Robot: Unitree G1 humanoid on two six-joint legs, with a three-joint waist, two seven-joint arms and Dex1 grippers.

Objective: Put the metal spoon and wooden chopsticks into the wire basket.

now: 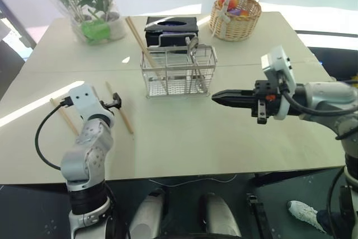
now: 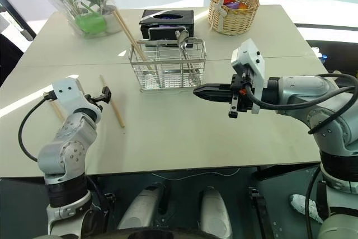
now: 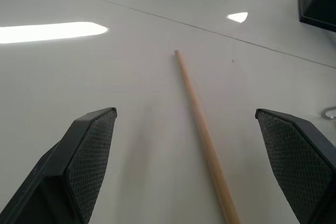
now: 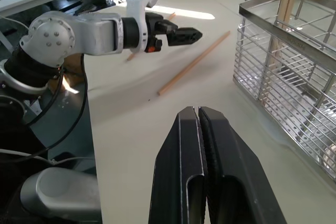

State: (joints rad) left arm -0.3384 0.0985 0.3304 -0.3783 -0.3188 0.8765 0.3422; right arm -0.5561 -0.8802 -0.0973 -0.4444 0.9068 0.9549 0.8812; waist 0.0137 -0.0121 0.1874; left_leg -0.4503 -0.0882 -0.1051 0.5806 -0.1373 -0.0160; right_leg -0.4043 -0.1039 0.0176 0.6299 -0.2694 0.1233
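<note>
Left gripper (image 1: pixel 116 104): lower left, fingers spread wide, empty.
Wooden chopsticks (image 1: pixel 119 107): two loose on the table beside it; others leaning in the basket.
Wire basket (image 1: pixel 179 73): upper centre, metal spoon (image 2: pixel 182 37) upright inside.
Right gripper (image 2: pixel 197 92): centre-right, fingers pressed together, empty.

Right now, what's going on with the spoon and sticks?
Left gripper open over a thin wooden chopstick on the table. Right gripper shut, empty. Shiny metal spoon and two chopsticks already in silver wire basket. Path clear.
</note>
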